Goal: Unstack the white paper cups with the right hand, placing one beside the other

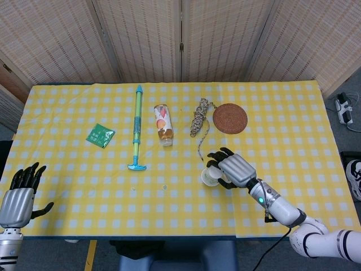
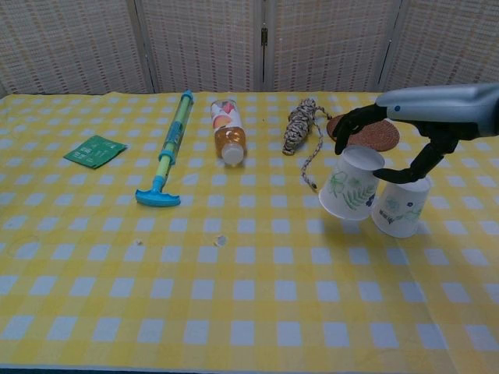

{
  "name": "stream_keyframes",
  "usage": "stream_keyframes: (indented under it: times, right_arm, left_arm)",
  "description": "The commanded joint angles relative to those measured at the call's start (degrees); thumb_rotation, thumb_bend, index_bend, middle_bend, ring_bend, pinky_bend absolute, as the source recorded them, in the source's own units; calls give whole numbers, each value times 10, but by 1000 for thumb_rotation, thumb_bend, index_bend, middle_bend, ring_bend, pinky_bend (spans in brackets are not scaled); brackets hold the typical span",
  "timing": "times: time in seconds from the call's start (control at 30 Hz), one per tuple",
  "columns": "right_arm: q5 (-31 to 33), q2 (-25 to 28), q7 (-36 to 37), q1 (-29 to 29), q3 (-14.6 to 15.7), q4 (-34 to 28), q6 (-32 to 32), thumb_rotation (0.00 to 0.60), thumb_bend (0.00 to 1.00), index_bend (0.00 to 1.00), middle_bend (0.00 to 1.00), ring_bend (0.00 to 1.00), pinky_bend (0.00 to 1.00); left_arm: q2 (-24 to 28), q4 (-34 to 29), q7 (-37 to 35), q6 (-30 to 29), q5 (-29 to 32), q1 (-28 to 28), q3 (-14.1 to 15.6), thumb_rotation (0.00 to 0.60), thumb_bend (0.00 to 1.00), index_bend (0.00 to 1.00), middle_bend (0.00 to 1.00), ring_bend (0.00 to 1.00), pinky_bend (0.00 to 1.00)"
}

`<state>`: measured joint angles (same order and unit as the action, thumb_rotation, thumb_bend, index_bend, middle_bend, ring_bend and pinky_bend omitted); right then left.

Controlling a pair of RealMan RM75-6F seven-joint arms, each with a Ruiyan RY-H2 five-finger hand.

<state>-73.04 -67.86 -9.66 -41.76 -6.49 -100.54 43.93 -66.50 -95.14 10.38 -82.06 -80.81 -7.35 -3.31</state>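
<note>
Two floral white paper cups, upside down: one [image 2: 352, 185] tilted, one [image 2: 400, 205] standing beside it.

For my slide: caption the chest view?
Right hand holds one white paper cup tilted beside the other cup on the checked table.
</note>
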Motion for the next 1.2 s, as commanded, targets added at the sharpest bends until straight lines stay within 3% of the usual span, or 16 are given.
stream_keyframes:
  times: [0.03, 0.57, 1.2]
  right_arm:
    - [15, -17, -11, -11, 1, 15, -9, 600, 519, 408, 163, 142, 79]
    - [59, -42, -36, -29, 14, 51, -22, 600, 519, 408, 163, 144, 79]
    - [65, -54, -33, -36, 24, 70, -25, 600, 519, 408, 162, 143, 79]
  left_arm:
    - [-1, 1, -1, 0, -1, 0, 1, 600, 239, 0, 16, 0, 0]
    - [-4, 5, -1, 7, 0, -3, 1, 600, 240, 0, 14, 0, 0]
    - [-5, 8, -2, 11, 2, -4, 2, 600, 240, 0, 11, 0, 0]
